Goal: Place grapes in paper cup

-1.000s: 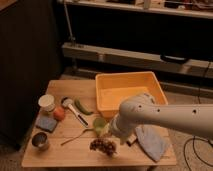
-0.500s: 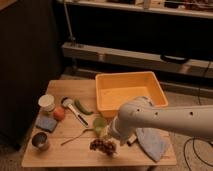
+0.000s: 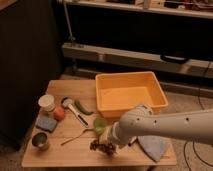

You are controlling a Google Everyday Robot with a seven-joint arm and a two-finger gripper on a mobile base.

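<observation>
Your gripper is down at the front edge of the table, right at the grapes, which lie on the wood just in front of the green cup. The step in hand looks like the grasp itself. Take the bunch from above and around its middle, low enough to gather several berries instead of pinching one off the top, because a loose cluster tends to sag or shed fruit when held by its edge. Squeeze gently, since grapes crush. Check that the bunch rises as one piece before you travel. The cup stands well apart, at the far left of the table beside the orange, so lift clear of the green cup and carry high across. As for the gripper's state, the wrist covers it from this view. You cannot tell whether it is spread around the grapes or already clamped on them, nor whether it touches them at all. The bunch looks to be resting on the table, so treat it as not yet secured.
</observation>
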